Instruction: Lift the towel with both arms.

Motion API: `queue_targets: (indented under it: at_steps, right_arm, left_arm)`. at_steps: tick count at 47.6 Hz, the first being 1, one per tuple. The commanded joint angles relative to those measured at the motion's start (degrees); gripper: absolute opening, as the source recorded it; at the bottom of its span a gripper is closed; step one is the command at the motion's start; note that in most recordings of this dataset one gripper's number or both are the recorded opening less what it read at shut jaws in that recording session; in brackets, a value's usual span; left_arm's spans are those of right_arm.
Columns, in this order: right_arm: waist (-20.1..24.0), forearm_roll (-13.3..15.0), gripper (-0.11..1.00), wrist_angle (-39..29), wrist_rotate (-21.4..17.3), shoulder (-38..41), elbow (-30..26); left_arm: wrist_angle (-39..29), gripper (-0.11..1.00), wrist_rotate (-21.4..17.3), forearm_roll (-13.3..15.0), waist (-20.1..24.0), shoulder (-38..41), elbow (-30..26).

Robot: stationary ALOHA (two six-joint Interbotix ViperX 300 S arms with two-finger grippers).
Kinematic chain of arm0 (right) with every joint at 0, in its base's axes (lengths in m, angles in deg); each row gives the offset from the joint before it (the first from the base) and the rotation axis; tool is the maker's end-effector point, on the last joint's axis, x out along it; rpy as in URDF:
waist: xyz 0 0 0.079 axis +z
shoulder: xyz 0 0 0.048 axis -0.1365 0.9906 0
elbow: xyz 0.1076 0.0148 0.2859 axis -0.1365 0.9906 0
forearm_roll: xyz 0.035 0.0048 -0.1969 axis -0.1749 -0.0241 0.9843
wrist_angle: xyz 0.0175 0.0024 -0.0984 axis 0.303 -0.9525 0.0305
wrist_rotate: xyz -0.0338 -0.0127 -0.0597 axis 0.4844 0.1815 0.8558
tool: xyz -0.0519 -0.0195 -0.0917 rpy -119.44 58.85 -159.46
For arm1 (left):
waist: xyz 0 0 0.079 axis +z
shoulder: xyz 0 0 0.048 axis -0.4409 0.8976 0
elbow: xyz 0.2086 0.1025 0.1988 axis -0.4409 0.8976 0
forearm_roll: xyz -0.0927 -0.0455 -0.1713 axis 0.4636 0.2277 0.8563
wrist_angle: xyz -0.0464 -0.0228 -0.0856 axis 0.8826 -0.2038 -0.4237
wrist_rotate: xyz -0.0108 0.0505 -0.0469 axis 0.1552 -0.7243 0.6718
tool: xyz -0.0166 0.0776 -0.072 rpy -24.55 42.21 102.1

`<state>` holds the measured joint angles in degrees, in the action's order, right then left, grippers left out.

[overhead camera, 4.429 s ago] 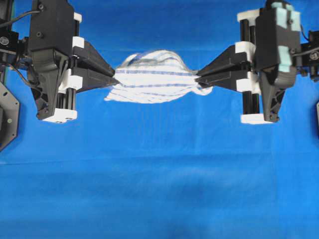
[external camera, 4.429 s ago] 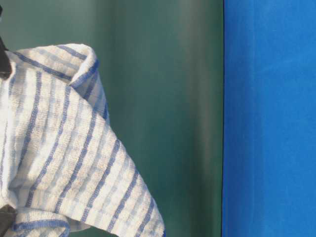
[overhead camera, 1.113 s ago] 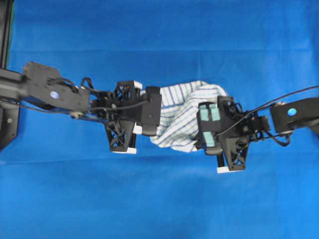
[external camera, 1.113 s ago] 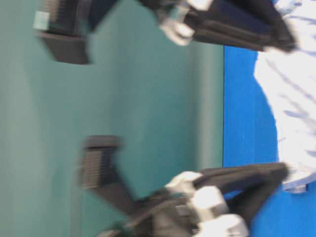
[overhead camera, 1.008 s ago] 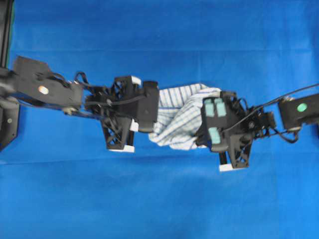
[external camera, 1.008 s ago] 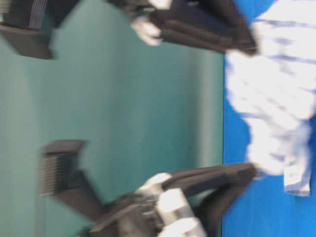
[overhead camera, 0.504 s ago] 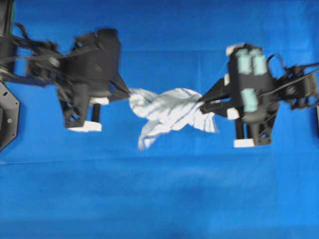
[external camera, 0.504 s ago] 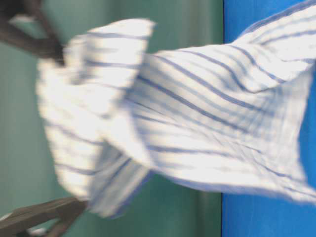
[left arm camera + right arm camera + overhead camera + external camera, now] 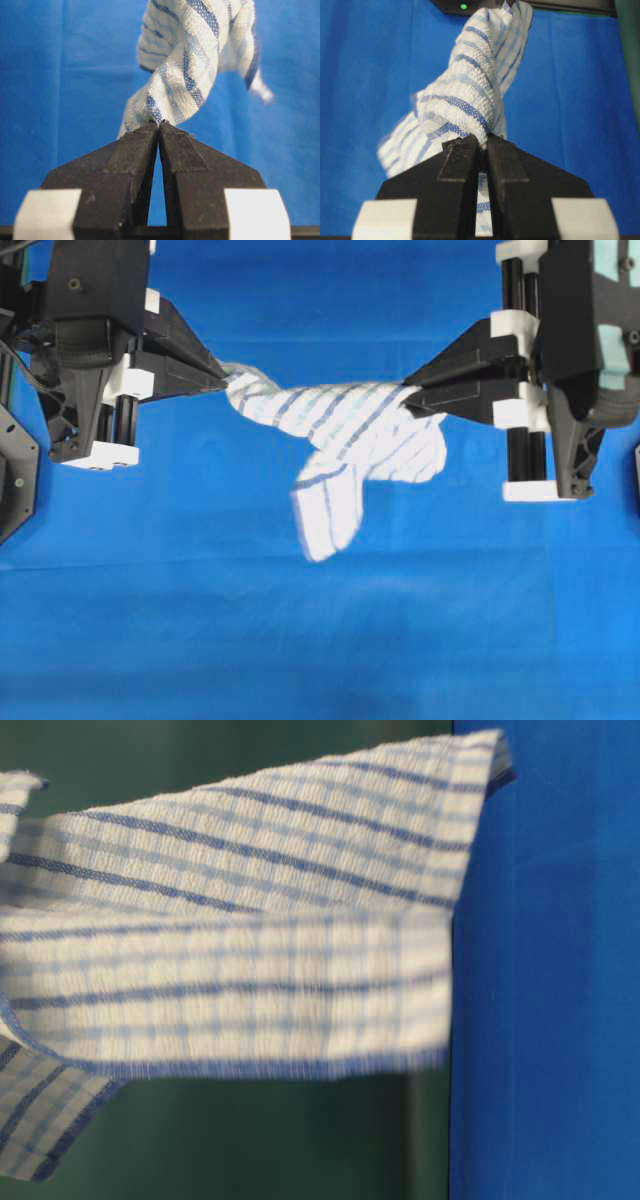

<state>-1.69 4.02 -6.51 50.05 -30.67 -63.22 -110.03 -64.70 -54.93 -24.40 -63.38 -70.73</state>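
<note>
The towel [image 9: 345, 430], white with thin blue stripes, hangs twisted in the air between the two grippers, one loose flap drooping toward the near side. My left gripper [image 9: 222, 375] pinches its left end, and the left wrist view shows the fingertips shut on a bunched corner of the towel [image 9: 185, 75]. My right gripper [image 9: 408, 388] is shut on the other end; the towel [image 9: 465, 105] bulges out past the tips and shows between the fingers. At table level the towel [image 9: 250, 920] fills the left of the view, well above the table.
A plain blue table cover [image 9: 320, 640] spreads under everything. In the table-level view the cover [image 9: 550, 970] is at right, with a dark green backdrop [image 9: 250, 1140] behind the hanging cloth.
Both arms have risen a little since a second ago, still holding the towel up off the table; it is now stretched and twisted between them, with a flap hanging down.
</note>
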Motion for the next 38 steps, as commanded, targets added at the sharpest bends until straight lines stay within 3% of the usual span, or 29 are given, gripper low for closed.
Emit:
queue_targets:
  at_steps: [1,21,25,28,32,38]
  right_arm:
    - [-0.09,0.35,0.05,0.00,0.00,-0.35,-1.49]
    - [-0.88,0.35,0.07,0.26,-0.26,1.58,-1.76]
    - [-1.49,0.35,0.29,0.26,-0.70,2.02,-1.67]
    - [-1.58,0.70,0.47,0.00,-0.53,2.29,-1.67]
    - [-1.67,1.23,0.66,0.00,-0.53,2.37,-1.67]
    - [-1.67,1.23,0.67,0.00,-0.53,2.46,-1.67]
  left_arm:
    - [0.09,0.01,-0.35,-0.26,0.00,-0.26,-1.41]
    - [2.46,0.01,-1.14,-0.09,-0.09,-0.88,-0.79]
    - [2.20,0.03,-1.23,0.26,-0.18,-1.14,-0.35]
    - [2.11,0.14,-1.23,0.26,-0.26,-1.49,0.09]
    - [2.37,0.38,-1.05,0.26,-0.26,-2.29,0.70]
    - [2.64,0.76,-0.97,0.26,-0.26,-3.43,1.93]
